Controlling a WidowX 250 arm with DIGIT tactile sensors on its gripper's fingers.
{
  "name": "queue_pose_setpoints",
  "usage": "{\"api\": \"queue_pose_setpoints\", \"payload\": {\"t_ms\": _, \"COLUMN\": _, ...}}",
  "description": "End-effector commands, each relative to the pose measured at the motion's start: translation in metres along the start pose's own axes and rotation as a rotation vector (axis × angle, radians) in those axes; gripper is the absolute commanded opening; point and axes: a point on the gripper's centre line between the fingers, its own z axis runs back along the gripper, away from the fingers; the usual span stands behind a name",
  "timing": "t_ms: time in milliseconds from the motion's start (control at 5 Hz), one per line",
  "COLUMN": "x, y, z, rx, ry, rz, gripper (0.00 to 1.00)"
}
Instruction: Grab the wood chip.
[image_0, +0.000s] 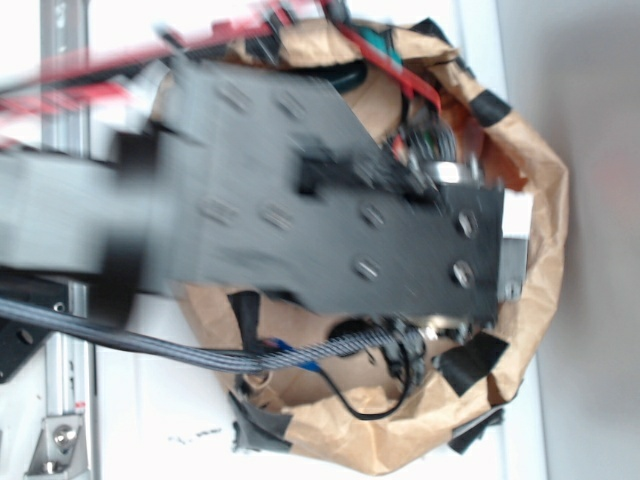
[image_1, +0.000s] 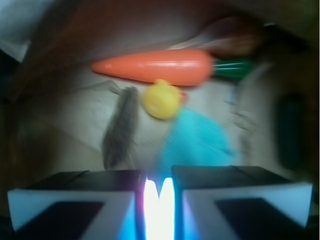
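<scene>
In the wrist view the wood chip (image_1: 120, 127), a dark rough sliver, lies on the brown paper floor left of centre, pointing away from me. My gripper (image_1: 159, 176) is above and nearer than it, slightly to its right. The jaws stand almost together with only a narrow bright slit between them and nothing in it. In the exterior view my black arm (image_0: 340, 215) covers the inside of the paper bag (image_0: 545, 200), so the chip is hidden there.
An orange plastic carrot (image_1: 155, 66) with a green stem lies across beyond the chip. A yellow toy (image_1: 161, 99) and a blue object (image_1: 197, 140) sit just right of the chip. Folded paper walls ring the area. Cables (image_0: 300, 352) hang beside the arm.
</scene>
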Motion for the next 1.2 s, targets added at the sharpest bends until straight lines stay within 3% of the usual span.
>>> {"api": "queue_pose_setpoints", "payload": {"t_ms": 0, "x": -0.005, "y": 0.026, "z": 0.034, "rx": -0.05, "ry": -0.047, "rz": -0.033, "gripper": 0.28}}
{"api": "queue_pose_setpoints", "payload": {"t_ms": 200, "x": 0.0, "y": 0.022, "z": 0.007, "rx": -0.025, "ry": -0.033, "rz": 0.086, "gripper": 1.0}}
{"api": "queue_pose_setpoints", "payload": {"t_ms": 400, "x": 0.012, "y": 0.014, "z": -0.022, "rx": -0.054, "ry": -0.06, "rz": 0.229, "gripper": 1.0}}
{"api": "queue_pose_setpoints", "payload": {"t_ms": 600, "x": 0.019, "y": 0.005, "z": -0.043, "rx": -0.043, "ry": -0.057, "rz": 0.26, "gripper": 1.0}}
{"api": "queue_pose_setpoints", "payload": {"t_ms": 1000, "x": 0.022, "y": -0.032, "z": -0.075, "rx": -0.082, "ry": -0.053, "rz": 0.192, "gripper": 1.0}}
